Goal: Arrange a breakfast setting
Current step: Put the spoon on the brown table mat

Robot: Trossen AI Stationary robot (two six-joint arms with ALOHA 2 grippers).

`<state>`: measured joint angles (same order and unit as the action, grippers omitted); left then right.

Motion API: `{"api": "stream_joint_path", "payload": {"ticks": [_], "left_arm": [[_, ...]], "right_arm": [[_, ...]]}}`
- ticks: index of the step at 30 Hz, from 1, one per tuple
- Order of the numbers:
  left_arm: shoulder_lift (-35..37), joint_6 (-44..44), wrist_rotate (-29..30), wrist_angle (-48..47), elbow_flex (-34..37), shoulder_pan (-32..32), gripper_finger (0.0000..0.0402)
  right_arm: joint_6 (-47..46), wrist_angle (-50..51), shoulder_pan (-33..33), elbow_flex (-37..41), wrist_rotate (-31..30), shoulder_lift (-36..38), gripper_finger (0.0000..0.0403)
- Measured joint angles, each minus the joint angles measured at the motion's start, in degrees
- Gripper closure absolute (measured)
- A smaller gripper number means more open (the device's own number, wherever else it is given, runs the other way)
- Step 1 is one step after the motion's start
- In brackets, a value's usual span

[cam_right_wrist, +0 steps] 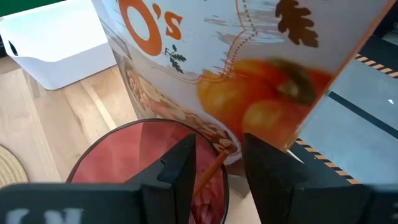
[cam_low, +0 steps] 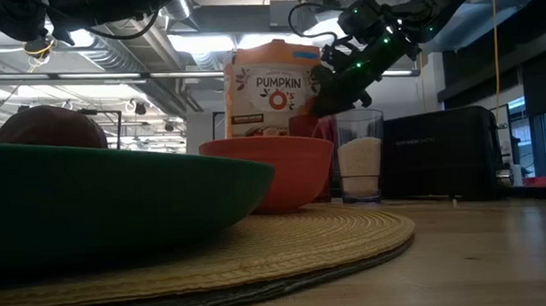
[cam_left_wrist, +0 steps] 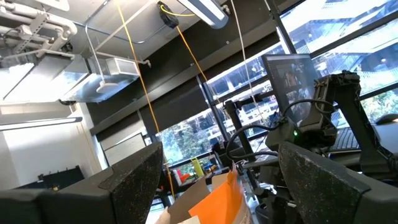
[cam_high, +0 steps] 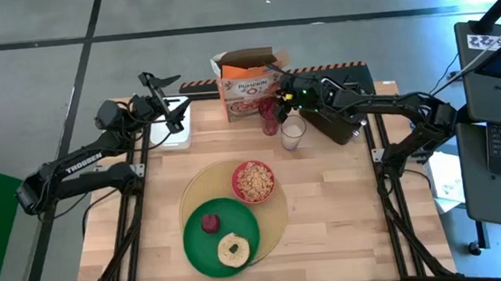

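A round tan placemat (cam_high: pixel 278 213) lies at the table's middle. On it stand a green plate (cam_high: pixel 201 245) and a red bowl (cam_high: pixel 253 181) of cereal. The plate holds a dark-red fruit (cam_high: pixel 209 222) and a bread ring (cam_high: pixel 234 249). My right gripper (cam_high: pixel 276 104) hangs over a red cup (cam_right_wrist: pixel 124 155) beside the cereal box (cam_high: pixel 248 86). It is open by a narrow gap, and a thin gold spoon handle (cam_right_wrist: pixel 210 173) rises from the cup between its fingers. My left gripper (cam_high: pixel 163 98) is open and empty, raised at the far left. My right gripper comes from above, its fingers (cam_right_wrist: pixel 177 171) on either side of the gold handle (cam_right_wrist: pixel 214 165) that sticks up out of the red cup. I cannot tell whether a finger touches the handle.
A glass of white grains (cam_high: pixel 293 134) stands next to the red cup, with the black toaster (cam_high: pixel 335 119) to its right. A white tray (cam_high: pixel 174 127) sits at the far left under my left gripper. Bare wood lies right of the placemat.
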<state>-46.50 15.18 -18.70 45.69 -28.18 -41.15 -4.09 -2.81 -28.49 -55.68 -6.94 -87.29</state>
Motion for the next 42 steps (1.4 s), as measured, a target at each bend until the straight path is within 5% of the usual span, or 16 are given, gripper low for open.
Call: {"api": "stream_joint_path", "payload": {"ticks": [22,35,42], "left_arm": [[0.0,0.0,0.0,0.02,0.0,0.0,0.0088],[0.0,0.0,0.0,0.02,0.0,0.02,0.0088],[0.0,0.02,0.0,0.01,0.0,0.02,0.0088]], "right_arm": [[1.43,0.94,0.02,0.0,0.53,-0.07,0.0272],[1.42,-1.17,0.0,-0.09,1.07,-2.4,0.0364],[1.3,-1.85,0.0,-0.15,2.89,-2.69,0.0371]]}}
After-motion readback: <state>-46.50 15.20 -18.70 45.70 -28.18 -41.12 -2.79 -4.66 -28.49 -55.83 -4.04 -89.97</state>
